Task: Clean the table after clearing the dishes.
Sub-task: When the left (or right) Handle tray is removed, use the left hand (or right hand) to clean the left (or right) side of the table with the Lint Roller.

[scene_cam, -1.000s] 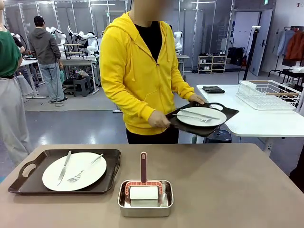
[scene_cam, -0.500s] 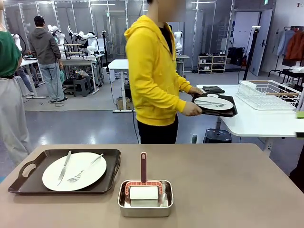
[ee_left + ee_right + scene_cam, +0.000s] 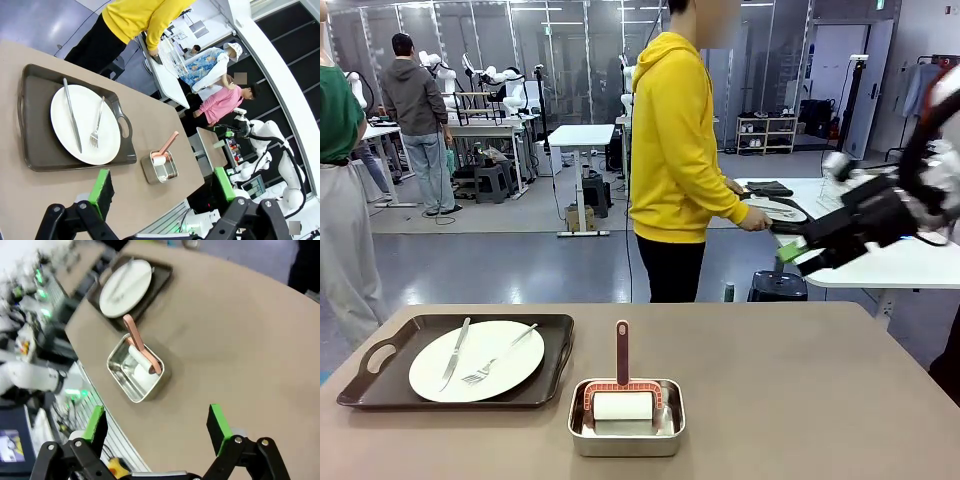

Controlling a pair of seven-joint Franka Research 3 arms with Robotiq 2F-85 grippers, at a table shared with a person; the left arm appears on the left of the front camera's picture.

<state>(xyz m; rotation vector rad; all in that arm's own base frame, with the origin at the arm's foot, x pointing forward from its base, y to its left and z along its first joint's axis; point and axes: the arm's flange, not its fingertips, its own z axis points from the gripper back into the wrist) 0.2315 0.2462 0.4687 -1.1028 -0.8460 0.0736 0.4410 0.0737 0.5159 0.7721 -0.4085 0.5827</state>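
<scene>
Taupe-brown matte table top (image 3: 820,400) spans the whole near field.

1. Nearest the robot's edge, at the middle, stands a small square steel pan (image 3: 626,418) holding a white roller with a pink handle (image 3: 622,352). The handle rises out of the pan and points toward the far side.
2. Left of the pan, close beside it, lies a dark brown rectangular tray (image 3: 555,360). Its long axis runs left to right, parallel to the near edge, with a handle cut-out at the left end.
3. On it sits a round white plate (image 3: 485,385) with a silver knife (image 3: 455,352) and a silver fork (image 3: 500,355). Both lie obliquely, their long axes slanting toward the far right (the fork more so).
4. Left gripper (image 3: 162,185): green pads spread wide, empty, above the near edge.
5. Right gripper (image 3: 156,425): also spread and empty. In the front view it has just swung in from the right, raised above the table's far right corner.
6. Beyond the table, the person in a yellow hoodie (image 3: 675,150) has turned side-on and carried the second tray (image 3: 790,226) to the white side table (image 3: 880,265), where it is now being set down.

Assessment: one set of dishes is cleared and one remains, so wiping likely cannot begin yet.
</scene>
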